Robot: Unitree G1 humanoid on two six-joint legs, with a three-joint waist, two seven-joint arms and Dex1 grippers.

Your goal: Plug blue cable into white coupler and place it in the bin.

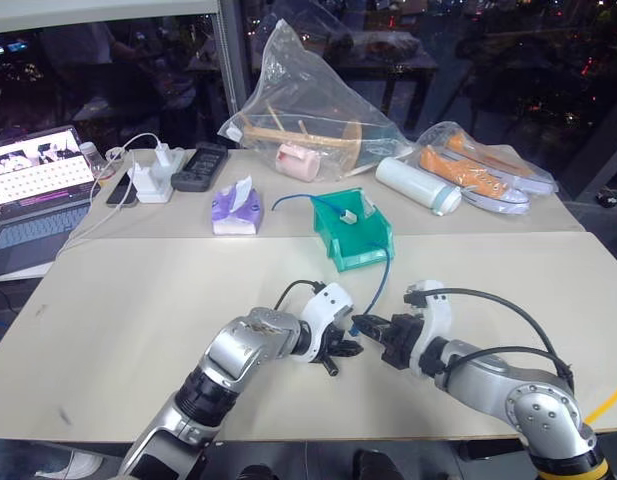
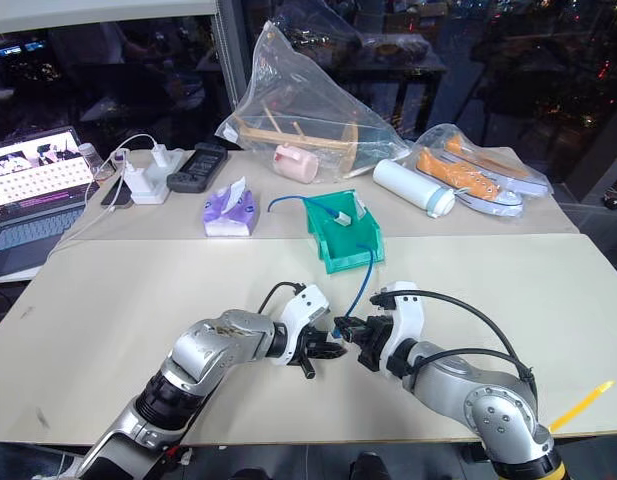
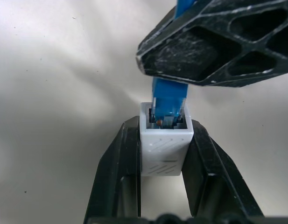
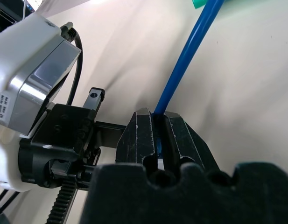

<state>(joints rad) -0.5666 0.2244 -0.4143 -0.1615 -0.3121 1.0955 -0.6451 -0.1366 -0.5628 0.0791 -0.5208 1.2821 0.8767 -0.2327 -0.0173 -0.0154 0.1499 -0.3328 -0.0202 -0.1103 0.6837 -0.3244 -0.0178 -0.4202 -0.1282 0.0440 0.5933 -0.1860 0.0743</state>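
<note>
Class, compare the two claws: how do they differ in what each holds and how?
The left claw clamps the white coupler; the right claw pinches the blue cable. The left one's grip is wider, the right one's nearly closed. Both meet above the table, plug at the socket.

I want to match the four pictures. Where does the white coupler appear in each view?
Left eye: white coupler hidden in the left tool, low centre.
Right eye: same, at that tool.
Left wrist: coupler centre, clamped, blue cable entering its socket.
Right wrist: cannot tell; the right tool grips the cable.
Shared landmark: the blue cable.
</note>
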